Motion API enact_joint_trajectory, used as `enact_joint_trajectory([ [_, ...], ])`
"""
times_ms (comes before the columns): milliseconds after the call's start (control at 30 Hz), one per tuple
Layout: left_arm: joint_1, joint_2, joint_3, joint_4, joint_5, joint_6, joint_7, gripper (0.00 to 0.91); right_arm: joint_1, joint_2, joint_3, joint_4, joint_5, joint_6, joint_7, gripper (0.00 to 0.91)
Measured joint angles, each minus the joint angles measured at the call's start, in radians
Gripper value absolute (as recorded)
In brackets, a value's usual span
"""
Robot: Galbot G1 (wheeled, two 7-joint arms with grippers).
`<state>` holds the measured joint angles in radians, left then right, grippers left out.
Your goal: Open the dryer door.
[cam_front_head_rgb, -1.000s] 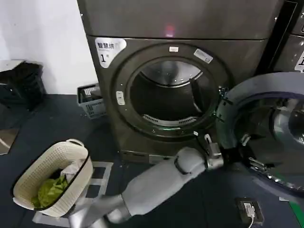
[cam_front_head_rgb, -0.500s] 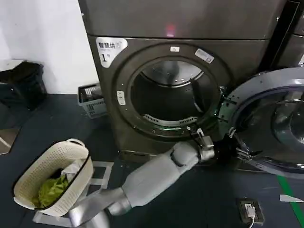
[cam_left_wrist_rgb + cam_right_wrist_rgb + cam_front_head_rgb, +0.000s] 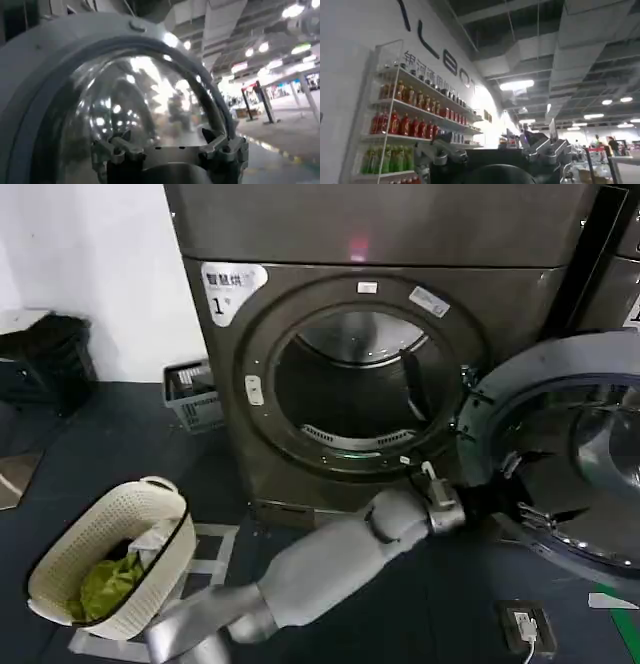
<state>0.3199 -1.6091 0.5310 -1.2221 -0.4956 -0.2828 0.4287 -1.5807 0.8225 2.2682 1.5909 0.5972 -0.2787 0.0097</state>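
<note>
The bronze-grey dryer (image 3: 400, 234), marked with a white "1" sticker (image 3: 228, 289), stands with its drum opening (image 3: 350, 384) uncovered. The dryer door (image 3: 540, 374) hangs swung out to the right, its grey inner side and domed glass (image 3: 600, 449) facing me. My left arm reaches across the floor, and my left gripper (image 3: 525, 489) is open against the door's inner lower edge. In the left wrist view that gripper (image 3: 166, 135) has spread fingers in front of the glass dome (image 3: 145, 100), with nothing between them. My right gripper (image 3: 487, 140) is open and faces the room.
A cream laundry basket (image 3: 150, 504) with green cloth sits on the floor at the left. A grey crate (image 3: 190, 394) and a black bin (image 3: 50, 364) stand by the white wall. A neighbouring machine (image 3: 620, 274) is at the right. A small device (image 3: 525, 624) lies on the floor.
The open door's near edge went right half a second ago and has come back leftward. My left gripper followed, moving slightly right along its inner side.
</note>
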Motion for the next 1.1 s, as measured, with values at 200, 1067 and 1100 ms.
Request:
enact_joint_trajectory([
  [200, 0.013, 0.0, 0.014, -0.052, -0.049, -0.037, -0.003, 0.907, 0.002, -0.007, 0.001, 0.005, -0.003, 0.016, -0.001, 0.907],
  [1067, 0.11, 0.759, 0.047, -0.506, 0.027, -0.174, -0.027, 0.907, -0.044, -0.001, 0.065, 0.09, -0.145, 0.032, -0.008, 0.907],
  [1100, 0.117, 0.797, 0.04, -0.522, 0.025, -0.154, -0.036, 0.907, -0.044, -0.001, 0.071, 0.094, -0.146, 0.032, -0.007, 0.907],
])
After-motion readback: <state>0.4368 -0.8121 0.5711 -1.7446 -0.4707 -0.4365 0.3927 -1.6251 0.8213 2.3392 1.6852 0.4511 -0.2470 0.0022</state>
